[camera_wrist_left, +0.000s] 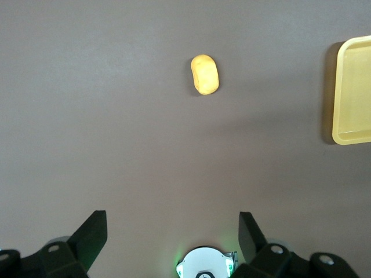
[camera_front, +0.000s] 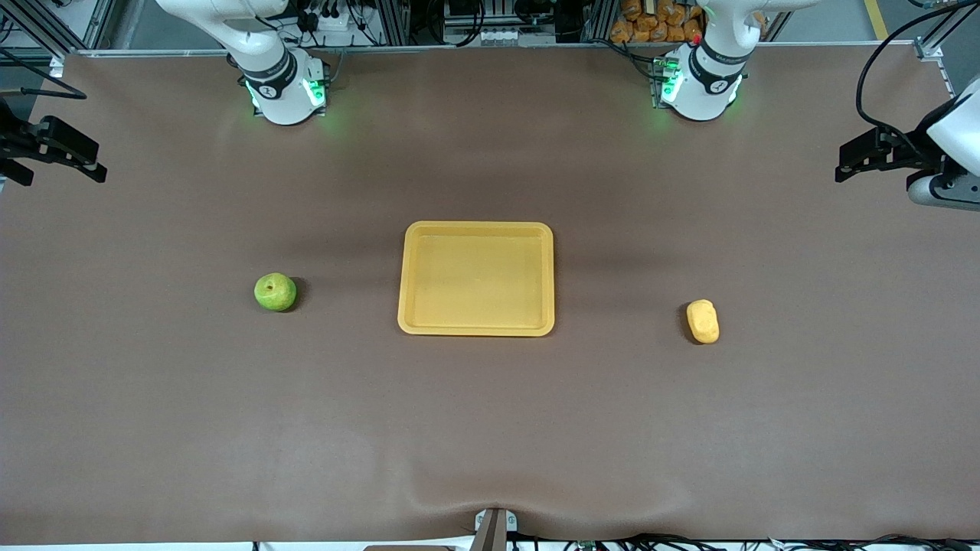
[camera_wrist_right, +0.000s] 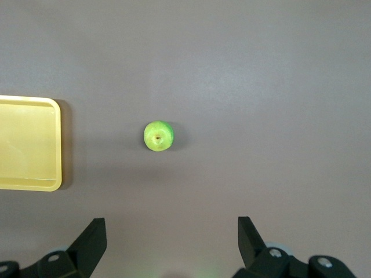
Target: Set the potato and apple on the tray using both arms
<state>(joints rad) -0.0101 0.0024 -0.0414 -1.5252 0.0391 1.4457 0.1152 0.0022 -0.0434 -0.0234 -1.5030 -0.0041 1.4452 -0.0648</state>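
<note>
The yellow-orange tray (camera_front: 475,229) lies empty in the middle of the brown table. The green apple (camera_front: 275,292) sits beside it toward the right arm's end. The yellow potato (camera_front: 703,321) lies beside the tray toward the left arm's end. My left gripper (camera_front: 848,161) hangs open and empty high over the left arm's end of the table. In the left wrist view (camera_wrist_left: 172,229) the potato (camera_wrist_left: 205,74) and a tray edge (camera_wrist_left: 351,92) show below. My right gripper (camera_front: 86,157) hangs open and empty over the right arm's end. In the right wrist view (camera_wrist_right: 172,231) the apple (camera_wrist_right: 158,136) and the tray (camera_wrist_right: 29,145) show.
The two arm bases (camera_front: 287,88) (camera_front: 700,84) glow green along the table's edge farthest from the front camera. A small grey bracket (camera_front: 494,528) sits at the table's edge nearest the front camera. Framing and cables stand off the table past the bases.
</note>
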